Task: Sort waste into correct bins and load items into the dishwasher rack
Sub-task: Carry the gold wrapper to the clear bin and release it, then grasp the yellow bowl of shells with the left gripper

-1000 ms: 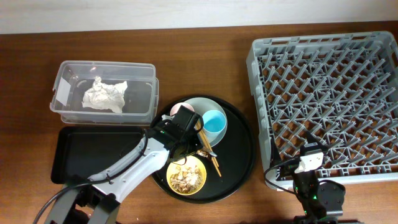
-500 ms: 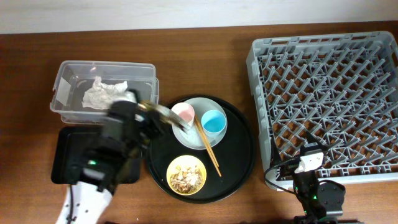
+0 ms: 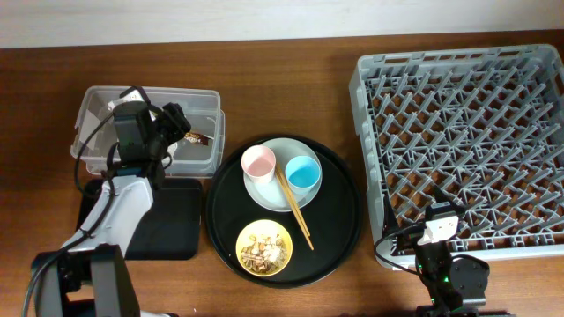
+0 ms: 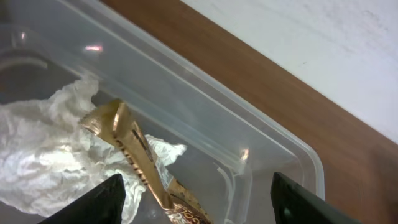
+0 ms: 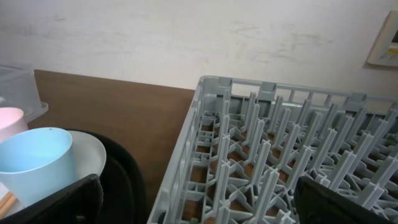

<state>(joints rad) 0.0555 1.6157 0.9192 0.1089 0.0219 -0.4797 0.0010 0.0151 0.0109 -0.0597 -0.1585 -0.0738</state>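
1. Overhead view: the left gripper (image 3: pixel 179 129) hangs over the clear rectangular plastic tub with a white label (image 3: pixel 211 119), with the small brown-and-gold wrapper (image 3: pixel 197 138) showing at its tip, inside the tub. The flat black rectangular tray (image 3: pixel 181 224) lies just below the tub. On the large round black tray (image 3: pixel 339 220) sit the pale grey-green round plate (image 3: pixel 284 198), bearing the small pink cup (image 3: pixel 258 161), the small blue cup (image 3: pixel 302 171) and the pair of wooden chopsticks (image 3: pixel 293 210); near it stands the yellow bowl (image 3: pixel 264 247) of beige-brown crumbly food scraps (image 3: pixel 259 251).

2. Left wrist view: the jaws stand wide, and the wrapper lies between them and beyond the tips, touching neither, resting on the crumpled white paper napkin (image 4: pixel 37 162) in the tub. The wrapper looks light, thin, crinkly and slick; a pinch across its flat middle would likely serve best.

3. Right wrist view: the right gripper (image 5: pixel 199 199) is spread wide and empty, parked over the front left corner of the large square grey plastic lattice dishwasher rack (image 5: pixel 280 155), well apart from the cups. These look light, rigid and smooth, probably best taken by the rim.
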